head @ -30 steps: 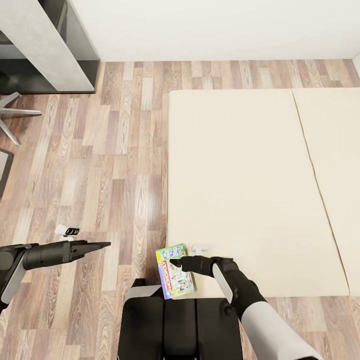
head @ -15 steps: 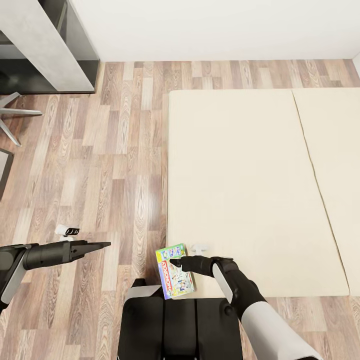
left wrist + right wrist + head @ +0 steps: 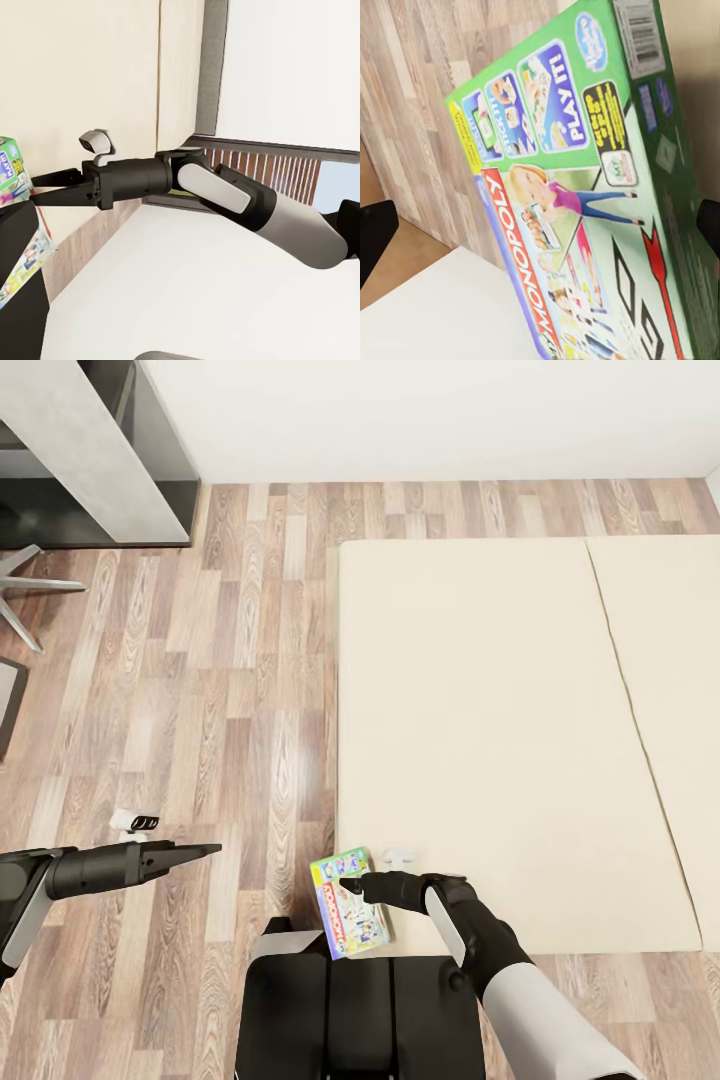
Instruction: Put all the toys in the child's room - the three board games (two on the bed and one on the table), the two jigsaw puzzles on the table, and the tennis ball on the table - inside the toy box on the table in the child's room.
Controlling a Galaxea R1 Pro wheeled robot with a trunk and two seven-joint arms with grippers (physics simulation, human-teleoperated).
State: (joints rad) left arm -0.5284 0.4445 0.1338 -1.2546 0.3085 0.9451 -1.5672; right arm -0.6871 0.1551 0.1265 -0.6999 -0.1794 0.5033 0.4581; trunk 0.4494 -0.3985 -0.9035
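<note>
Head view shows the flat green-and-white Monopoly board game box [image 3: 348, 901] lying at the near corner of the low beige-covered bed [image 3: 500, 740], partly overhanging the wood-plank floor [image 3: 200, 690], with the right gripper [image 3: 352, 882] reaching its upper end. From the right wrist view the dark fingers [image 3: 375, 232] stand wide apart on either side of the box without visibly pressing it, so nothing looks gripped yet. The left gripper [image 3: 205, 849] hovers over the floor holding nothing; whether its fingers are parted I cannot tell. The box is likely light, stiff cardboard with a glossy, somewhat slippery lid, so a hold across its narrow width at the overhanging edge seems safest. Readable print includes "MONOPOLY" on the red banner, "PLAY IT!" on a blue panel, a large red "GO" arrow and a barcode.
</note>
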